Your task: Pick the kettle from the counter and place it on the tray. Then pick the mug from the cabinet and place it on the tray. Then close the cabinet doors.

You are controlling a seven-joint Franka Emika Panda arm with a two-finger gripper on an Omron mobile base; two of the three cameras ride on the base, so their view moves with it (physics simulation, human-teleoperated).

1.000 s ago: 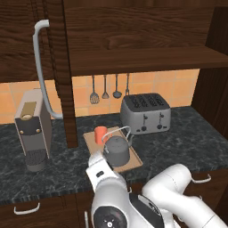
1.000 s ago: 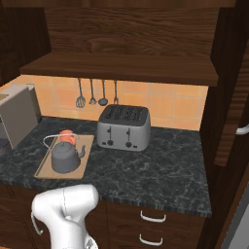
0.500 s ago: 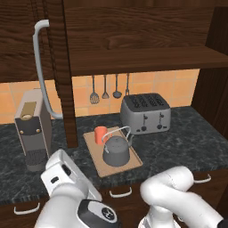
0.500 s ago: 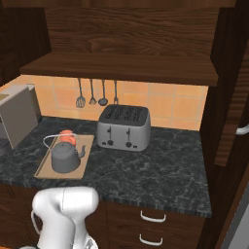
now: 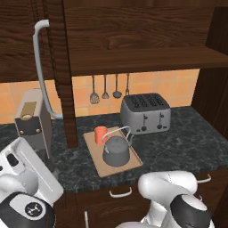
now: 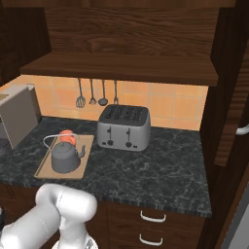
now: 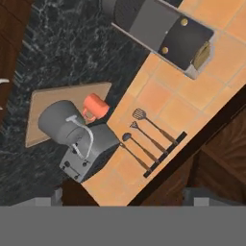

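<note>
The dark grey kettle (image 5: 116, 150) stands on the tan tray (image 5: 133, 162) on the speckled counter (image 5: 178, 147), with the orange mug (image 5: 101, 133) on the tray just behind it. From the right side, the kettle (image 6: 64, 156), mug (image 6: 67, 137) and tray (image 6: 44, 169) sit left of the toaster. My gripper (image 7: 126, 198) is open and holds nothing; it looks from a distance at the kettle (image 7: 60, 122), mug (image 7: 95, 106) and tray (image 7: 41, 103). The cabinet (image 5: 142, 58) stands open: its left door (image 5: 18, 44) and right door (image 6: 233, 97) swing outward.
A grey toaster (image 5: 145, 113) stands right of the tray. A coffee machine (image 5: 31, 120) stands at the left under the open door's bar handle (image 5: 42, 67). Utensils (image 5: 105, 89) hang on the orange tiled wall. Drawers with curved handles (image 6: 151, 216) lie below the counter.
My arm has swung away from the tray toward the lower left of the left base view. Kettle and mug have stayed on the tray. The gripper has stayed open.
</note>
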